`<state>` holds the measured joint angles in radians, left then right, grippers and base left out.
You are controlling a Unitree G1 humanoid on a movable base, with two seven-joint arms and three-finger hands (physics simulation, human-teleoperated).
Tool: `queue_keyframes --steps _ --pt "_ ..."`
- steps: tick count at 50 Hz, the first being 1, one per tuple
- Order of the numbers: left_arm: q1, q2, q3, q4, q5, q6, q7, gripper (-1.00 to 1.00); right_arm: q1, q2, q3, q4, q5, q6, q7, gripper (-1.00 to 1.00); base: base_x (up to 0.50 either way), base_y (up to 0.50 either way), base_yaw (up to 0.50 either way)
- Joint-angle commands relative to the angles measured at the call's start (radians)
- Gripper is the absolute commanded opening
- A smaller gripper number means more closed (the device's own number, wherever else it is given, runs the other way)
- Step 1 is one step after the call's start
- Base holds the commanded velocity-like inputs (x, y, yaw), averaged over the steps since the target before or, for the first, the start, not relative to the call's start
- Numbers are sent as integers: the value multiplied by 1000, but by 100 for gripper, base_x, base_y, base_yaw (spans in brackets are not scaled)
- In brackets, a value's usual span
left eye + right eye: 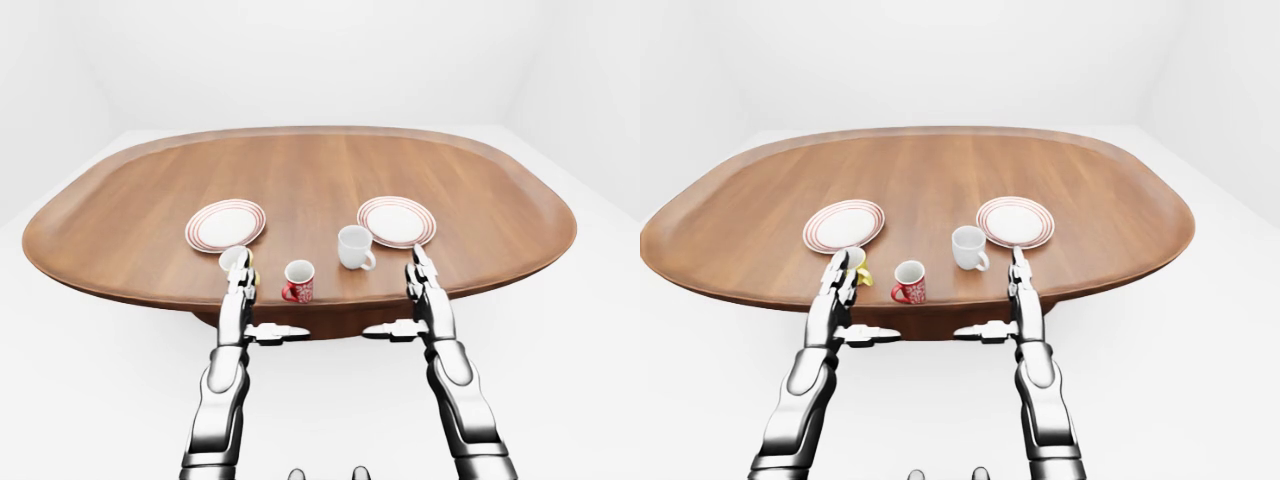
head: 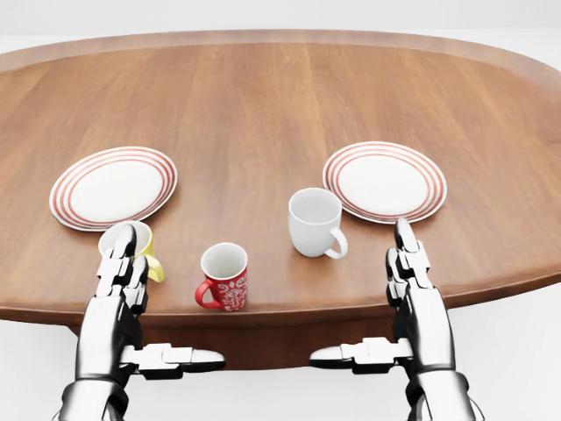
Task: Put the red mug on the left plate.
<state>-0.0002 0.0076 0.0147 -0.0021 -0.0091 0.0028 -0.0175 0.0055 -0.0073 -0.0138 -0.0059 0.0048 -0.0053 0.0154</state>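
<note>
- Low in the head view, the left hand (image 2: 123,276) and the right hand (image 2: 410,267) reach up over the table's near edge, fingers straight and apart, thumbs jutting inward toward each other; neither holds anything.
- Just past the left hand's fingertips stands a yellow mug (image 2: 145,246), partly hidden behind them; whether the fingers touch it I cannot tell, and its white inside shows only in part.
- Right of the left hand, between the two hands and nearer the left one, the red mug (image 2: 224,277) stands upright on the wooden table (image 2: 263,105), handle toward the left hand. It carries a white pattern too small to read, and what shows of its inside holds nothing.
- Up and left of the right hand a white mug (image 2: 315,222) stands upright, handle toward that hand, apparently with nothing in it.
- Beyond the left hand lies the left plate (image 2: 113,187), red-ringed, nothing on it.
- Beyond the right hand lies a matching right plate (image 2: 384,181), just beside the white mug, also bare.
</note>
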Motion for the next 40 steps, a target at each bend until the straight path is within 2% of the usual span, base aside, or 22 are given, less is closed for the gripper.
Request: queue_keyframes --steps 1,10,19,27,32,34,37,39,40 --pt "-6 12 18 5 -7 7 -29 100 10 -10 -19 -11 -9 -6 14 100 0 0 0" --pt "-6 11 17 6 -8 6 -38 100 20 -10 -20 -10 5 -31 34 100 0 0 0" --pt "-7 11 19 5 -8 12 -35 100 20 -10 -10 -2 -5 -33 44 100 0 0 0" --pt "-4 11 19 1 -3 13 -29 100 22 -11 -9 6 0 -51 65 100 0 0 0" --pt "2 11 22 -9 -6 16 -27 100 28 -12 -9 -17 -3 -46 70 100 0 0 0" --pt "31 5 21 -60 0 19 -9 100 78 -13 7 -127 -31 -34 74 100 0 0 0" --pt "146 -9 10 -238 19 3 22 100 212 -13 40 -357 -58 -39 108 100 0 0 0" --pt "200 -16 5 -311 32 -8 39 100 270 -15 53 -437 -50 -51 134 100 0 0 0" --pt "245 -22 2 -366 39 -32 53 100 319 -19 71 -492 -53 -76 150 100 0 0 0"
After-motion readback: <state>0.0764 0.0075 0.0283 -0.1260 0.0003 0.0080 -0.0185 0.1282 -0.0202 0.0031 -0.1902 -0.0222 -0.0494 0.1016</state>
